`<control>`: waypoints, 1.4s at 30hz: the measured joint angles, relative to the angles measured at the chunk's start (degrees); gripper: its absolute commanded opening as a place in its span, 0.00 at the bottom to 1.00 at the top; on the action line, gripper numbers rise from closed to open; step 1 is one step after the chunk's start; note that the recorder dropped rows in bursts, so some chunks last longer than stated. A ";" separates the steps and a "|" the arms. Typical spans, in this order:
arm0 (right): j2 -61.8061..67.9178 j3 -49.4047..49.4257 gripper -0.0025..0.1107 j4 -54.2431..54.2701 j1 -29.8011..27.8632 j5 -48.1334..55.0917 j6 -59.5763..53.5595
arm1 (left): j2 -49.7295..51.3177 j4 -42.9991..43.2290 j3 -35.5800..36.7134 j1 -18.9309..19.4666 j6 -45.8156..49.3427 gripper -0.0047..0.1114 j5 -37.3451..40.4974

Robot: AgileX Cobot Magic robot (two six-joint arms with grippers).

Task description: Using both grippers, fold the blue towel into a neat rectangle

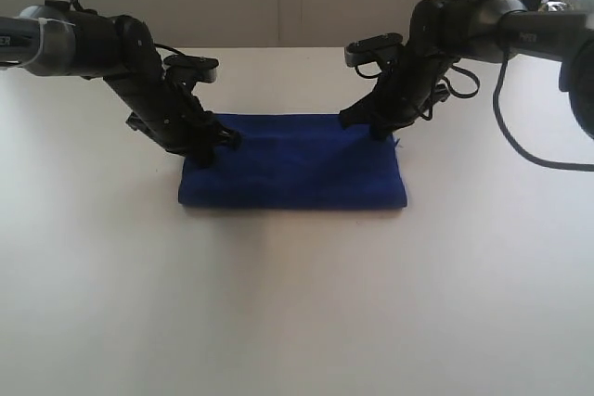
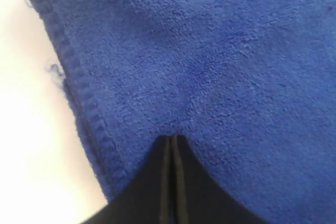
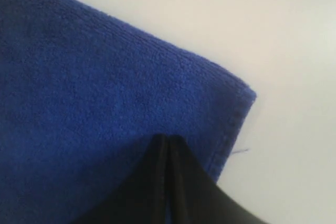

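Left gripper [image 1: 208, 148], jaws closed on probably a pinch of cloth, presses the blue towel [image 1: 297, 175] at its back-left corner; right gripper [image 1: 376, 129], closed but empty, presses its back-right corner. Towel lies as a folded rectangle on the table [image 1: 297, 312], probably pinned to flatten the fold

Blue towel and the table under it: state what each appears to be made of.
Blue towel: soft terry or microfibre cloth, matte; the left wrist view shows fuzzy pile and a stitched hem. Table: smooth, hard-looking white surface, probably laminate or painted board; no grain shows to settle which.
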 measured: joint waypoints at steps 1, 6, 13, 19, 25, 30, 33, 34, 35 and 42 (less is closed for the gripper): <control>0.00 0.00 0.02 -0.10 0.00 0.00 0.14 | 0.00 0.03 0.00 0.00 0.00 0.04 0.00; -1.60 0.29 0.02 -1.79 0.00 0.80 0.14 | 0.00 1.00 -1.48 -0.10 0.00 0.04 1.33; -7.16 0.38 0.02 -2.04 -0.24 2.58 0.14 | -1.50 3.50 -3.12 0.00 0.09 0.04 5.12; -9.03 0.38 0.02 1.42 -0.31 9.04 0.23 | -5.58 3.50 -3.27 0.00 0.09 0.04 8.90; -11.20 4.29 0.02 4.16 -0.31 11.48 0.91 | -6.60 6.94 -3.27 0.90 -5.59 0.04 13.34; -13.91 12.23 0.02 4.49 -0.31 9.23 1.89 | -6.84 8.14 -1.22 2.05 -8.87 0.04 13.32; -15.08 15.88 0.02 4.38 -0.31 6.56 2.66 | -6.84 8.23 1.82 2.15 -9.84 0.04 11.91; -15.22 16.73 0.02 4.38 -0.31 5.70 2.79 | -6.84 8.23 2.80 2.15 -10.00 0.04 11.48; -15.32 17.67 0.02 4.38 -0.31 4.89 2.95 | -6.84 8.23 3.70 2.15 -10.10 0.04 10.99; -15.32 21.72 0.02 3.92 -0.31 0.61 4.03 | -6.84 8.10 6.15 2.15 -10.91 0.04 8.56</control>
